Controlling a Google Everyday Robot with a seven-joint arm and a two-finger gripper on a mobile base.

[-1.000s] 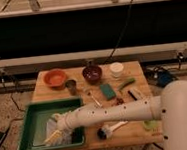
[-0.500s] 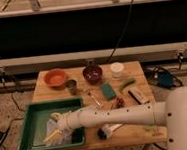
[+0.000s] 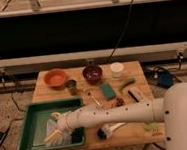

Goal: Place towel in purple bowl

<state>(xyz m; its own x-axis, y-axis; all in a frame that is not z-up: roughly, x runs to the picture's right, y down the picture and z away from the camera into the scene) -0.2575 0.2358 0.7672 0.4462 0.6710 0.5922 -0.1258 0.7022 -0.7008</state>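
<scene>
The towel point(image 3: 59, 138) is a pale crumpled cloth lying in the green tray point(image 3: 32, 122) at the table's front left. My gripper point(image 3: 54, 135) is down in the tray, right on the towel, at the end of my white arm point(image 3: 116, 114), which reaches in from the right. The purple bowl point(image 3: 92, 73) is dark and stands at the back middle of the table, well away from the gripper.
An orange bowl point(image 3: 55, 77) and a small dark cup point(image 3: 71, 85) stand at the back left. A white cup point(image 3: 117, 69) stands right of the purple bowl. A green sponge point(image 3: 108, 91), a spoon point(image 3: 93, 98), a black item point(image 3: 135, 95) and a brush point(image 3: 107, 131) lie mid-table.
My arm has hardly moved over the table's front. The gripper stays in the tray at the towel.
</scene>
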